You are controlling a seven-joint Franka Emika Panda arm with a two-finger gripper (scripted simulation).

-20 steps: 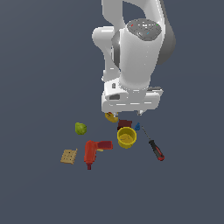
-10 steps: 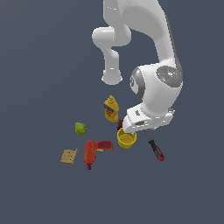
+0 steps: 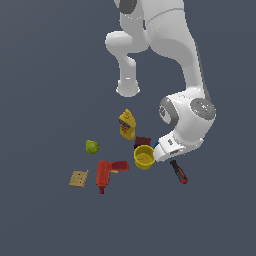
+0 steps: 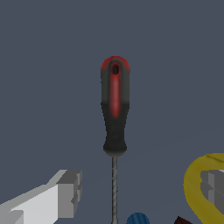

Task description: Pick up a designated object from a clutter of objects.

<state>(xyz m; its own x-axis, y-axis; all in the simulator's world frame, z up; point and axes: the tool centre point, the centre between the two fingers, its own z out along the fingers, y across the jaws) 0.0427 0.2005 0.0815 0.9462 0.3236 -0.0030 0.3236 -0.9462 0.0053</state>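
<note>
You are hanging your gripper [image 4: 138,186], fingers spread open and empty, over the screwdriver [image 4: 114,109] lying right of the yellow cup [image 3: 144,157] in the exterior view, and it is looking light, stiff and thin, so grab the fat handle.

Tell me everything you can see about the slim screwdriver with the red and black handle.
The slim screwdriver lies flat on the dark grey surface, apart from the clutter. Its rounded handle is black with red inlays and looks rubbery; a thin dark metal shaft runs from it between the open gripper fingers. Nothing grips it. In the exterior view it lies right of the yellow cup.
</note>
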